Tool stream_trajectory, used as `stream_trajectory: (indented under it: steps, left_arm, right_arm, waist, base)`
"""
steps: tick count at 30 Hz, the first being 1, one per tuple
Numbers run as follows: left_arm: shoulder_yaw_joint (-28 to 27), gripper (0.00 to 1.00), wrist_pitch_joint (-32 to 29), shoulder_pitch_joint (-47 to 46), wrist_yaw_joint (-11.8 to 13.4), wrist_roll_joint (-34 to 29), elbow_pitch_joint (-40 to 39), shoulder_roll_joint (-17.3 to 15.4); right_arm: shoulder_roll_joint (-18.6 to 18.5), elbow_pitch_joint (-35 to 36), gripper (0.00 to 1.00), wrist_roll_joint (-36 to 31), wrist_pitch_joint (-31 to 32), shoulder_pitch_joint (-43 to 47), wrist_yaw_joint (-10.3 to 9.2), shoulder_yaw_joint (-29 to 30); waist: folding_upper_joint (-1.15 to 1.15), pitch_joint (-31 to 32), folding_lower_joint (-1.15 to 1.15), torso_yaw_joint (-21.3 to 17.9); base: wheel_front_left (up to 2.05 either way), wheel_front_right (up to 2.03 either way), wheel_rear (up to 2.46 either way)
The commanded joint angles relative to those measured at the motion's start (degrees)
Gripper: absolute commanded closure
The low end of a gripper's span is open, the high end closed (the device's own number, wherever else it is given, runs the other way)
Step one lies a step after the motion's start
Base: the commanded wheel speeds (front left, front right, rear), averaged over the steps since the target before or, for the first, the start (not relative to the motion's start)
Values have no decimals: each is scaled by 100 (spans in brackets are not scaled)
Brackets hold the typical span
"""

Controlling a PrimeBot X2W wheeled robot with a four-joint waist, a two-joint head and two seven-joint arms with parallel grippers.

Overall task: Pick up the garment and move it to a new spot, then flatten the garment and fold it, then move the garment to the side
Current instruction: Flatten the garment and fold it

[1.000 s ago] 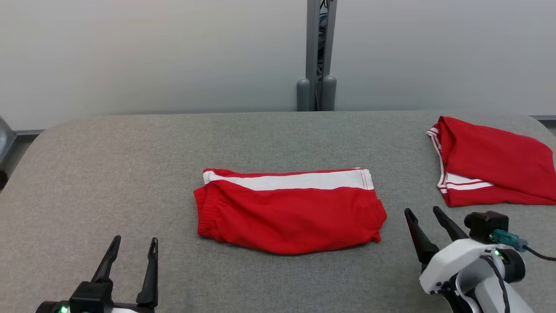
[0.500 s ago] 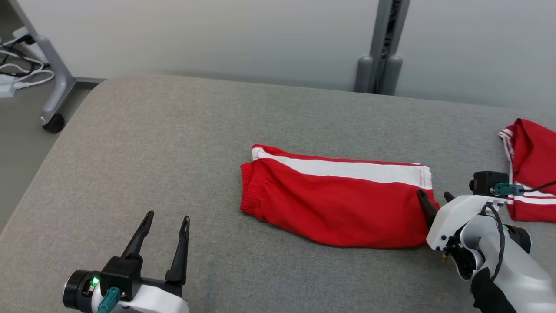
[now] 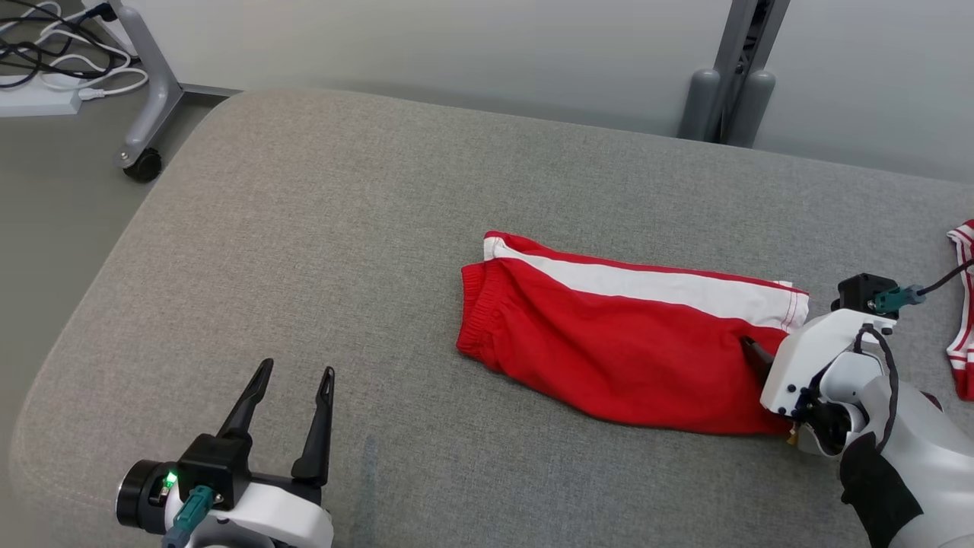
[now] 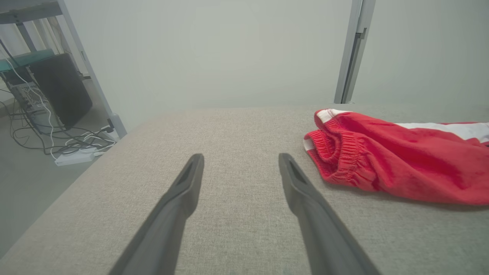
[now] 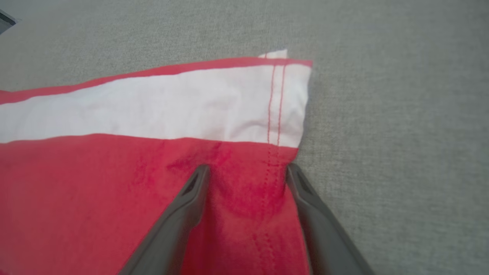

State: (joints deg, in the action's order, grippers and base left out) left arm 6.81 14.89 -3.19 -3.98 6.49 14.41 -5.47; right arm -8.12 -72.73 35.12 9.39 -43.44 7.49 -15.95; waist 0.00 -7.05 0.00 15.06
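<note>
Right jaws arrive at the garment's hem

Since a second ago the right jaws have come off bare counter [image 3: 342, 228] and onto the right end of the folded red garment [image 3: 609, 350]. The head camera has also swung left, shifting the whole picture. Their dark fingers [image 5: 179, 221] stand spread wide and grip nothing. One lies on the red cloth, the other at the stitched hem edge, just below the white stripe. The garment lies flat near the counter's middle, elastic waistband to the left. The left jaws hover open over the counter near its front left corner, fingers [image 3: 316, 426] well apart from the waistband. A second red garment [image 3: 962, 327] shows at the far right of the head view. Behind the counter stands a grey post [image 3: 734, 76]. On the floor past the rounded left corner are a wheeled stand [image 3: 148, 106], cables [image 3: 46, 46] and a white power strip [image 3: 38, 103]. Grey padding lies open to the garment's left and front.
</note>
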Motion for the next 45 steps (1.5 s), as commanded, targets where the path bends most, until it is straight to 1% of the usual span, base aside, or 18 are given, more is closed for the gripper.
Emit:
stream_trajectory:
  steps: [1,2,3,5,8,13,16,20,24,28,33,37,41,45]
  left_arm:
    - [-34,0,33,-115,-13,16,1,-40]
    - [-45,0,33,-117,-14,19,-4,-41]
    - [-55,0,34,-114,-16,24,-7,-42]
    - [-72,0,35,-106,-21,27,-13,-45]
    - [-93,0,36,-82,-30,40,-21,-42]
    - [-123,0,36,-2,-40,38,-24,-46]
    - [-143,0,36,50,-46,34,-30,-45]
    - [-140,0,37,102,-55,30,-36,-29]
    - [-146,0,37,136,-61,44,-42,-8]
    - [-157,0,37,133,-69,38,-43,19]
    - [-104,0,37,138,-90,59,-6,71]
    - [-53,0,36,109,-104,53,8,117]
    - [18,0,36,39,-105,60,34,160]
    - [177,0,32,-25,-130,60,79,190]
  right_arm:
    - [101,-81,33,72,100,85,0,-54]
    - [138,-20,80,94,45,80,1,-84]
    - [162,61,100,125,-20,90,3,-113]
    - [154,161,100,129,-147,126,3,-227]
    - [26,290,100,151,-276,145,1,-409]
    - [-362,410,100,174,-474,88,-1,-677]
    - [-600,553,100,250,-503,129,-1,-866]
    - [-707,819,100,473,-397,235,-1,-1056]
    - [-817,1382,100,997,-153,320,0,-1323]
    - [-871,2157,100,1833,310,388,0,-1522]
    - [-815,2844,100,2767,805,388,0,-1673]
    - [-624,2967,100,3328,1015,300,0,-1665]
    - [-349,2650,100,3628,1026,133,0,-1602]
    - [-87,2040,100,3564,863,-123,0,-1664]
  waist:
    - [0,5,0,-18]
    - [0,9,0,-26]
    - [0,14,0,-35]
    - [0,35,0,-64]
    - [0,78,0,-144]
    - [0,212,0,-313]
    - [0,289,0,-417]
    - [0,343,0,-501]
    - [0,374,0,-601]
    - [0,405,0,-662]
    - [0,503,0,-648]
    - [0,562,0,-543]
    - [0,557,0,-367]
    - [0,502,0,-122]
  base:
    - [0,0,0]
    - [0,0,0]
    - [0,0,0]
    - [0,0,0]
    - [0,0,0]
    - [0,0,0]
    - [0,0,0]
    - [0,0,0]
    - [0,0,0]
    - [0,0,0]
    - [0,0,0]
    - [0,0,0]
    - [0,0,0]
    - [0,0,0]
